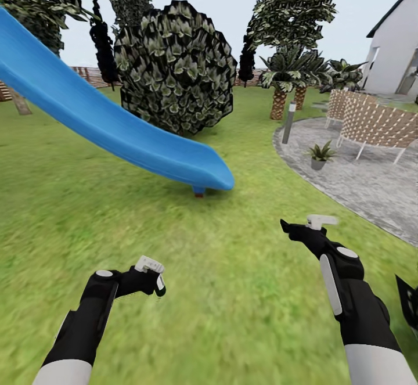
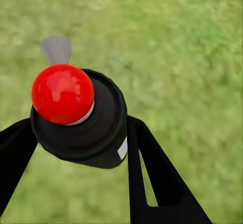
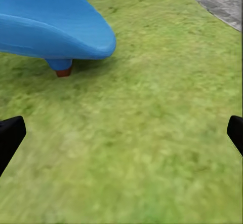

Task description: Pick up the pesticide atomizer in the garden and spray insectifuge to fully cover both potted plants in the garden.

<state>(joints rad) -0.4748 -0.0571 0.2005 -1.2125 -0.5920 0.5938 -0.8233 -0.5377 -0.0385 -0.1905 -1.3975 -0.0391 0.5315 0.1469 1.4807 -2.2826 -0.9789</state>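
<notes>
Lawn is seen stretching ahead in the head view, with a blue slide running down from the left to end on the grass, a round bush behind it, and trees and a brown fence farther back. To the right a grey paved patio is shown, carrying a small potted plant, a grey post and wicker chairs, with palms and a white house beyond. Both arms are held low over the grass; the left end effector and right end effector are too small here for their state to be read. In the left wrist view, the left end effector is seen clenched around a dark bottle, the pesticide atomizer, whose red cap and grey nozzle face the camera above the lawn. In the right wrist view, the black fingertips are spread wide apart and hold nothing, with the slide's lower end and a patio edge beyond.
</notes>
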